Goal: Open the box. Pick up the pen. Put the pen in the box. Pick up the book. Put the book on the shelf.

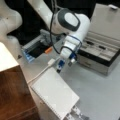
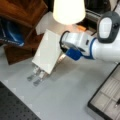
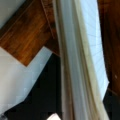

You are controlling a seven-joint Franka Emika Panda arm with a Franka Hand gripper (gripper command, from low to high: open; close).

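Beside the shelf (image 1: 12,95), the end effector (image 1: 64,65) meets the book (image 1: 53,93).

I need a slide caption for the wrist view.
Wrist view: book edge close up, shelf wood behind; pincer unseen.

In both front views the book (image 1: 53,93) is propped up in a metal holder beside the shelf (image 1: 13,97), the gripper (image 1: 64,65) just at its upper edge, and the open box (image 1: 100,53) stands well apart toward a front view's right.
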